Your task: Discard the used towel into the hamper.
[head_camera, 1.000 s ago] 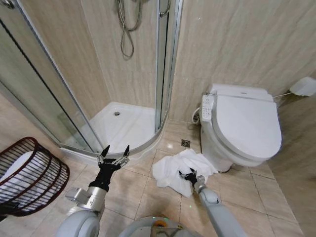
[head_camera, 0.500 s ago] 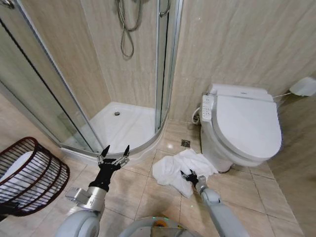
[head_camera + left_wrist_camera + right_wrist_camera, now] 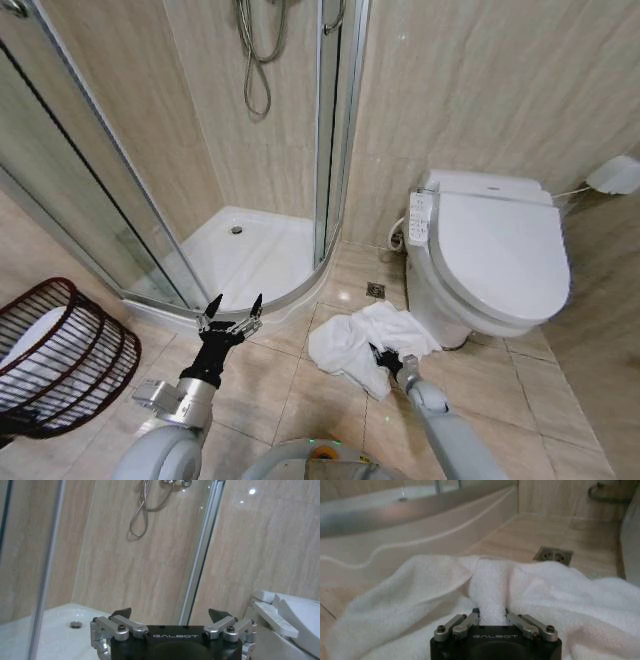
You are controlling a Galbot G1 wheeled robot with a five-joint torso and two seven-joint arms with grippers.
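Note:
The used towel (image 3: 360, 338) is white and lies crumpled on the tiled floor beside the toilet base. My right gripper (image 3: 386, 358) sits low at the towel's near edge, shut on a raised fold of the towel (image 3: 492, 603). The hamper (image 3: 60, 355), a dark reddish-brown open-weave basket, lies tilted at the far left of the floor. My left gripper (image 3: 233, 308) is held up in front of the shower tray, open and holding nothing (image 3: 171, 615).
A white toilet (image 3: 495, 255) with closed lid stands at right. The corner shower (image 3: 245, 250) with glass doors and a raised white tray is ahead. A floor drain (image 3: 376, 290) lies just beyond the towel. Bare tiles span between towel and hamper.
My right gripper has crept slightly forward and right into the towel's edge. The left arm, hamper and towel lie as before.

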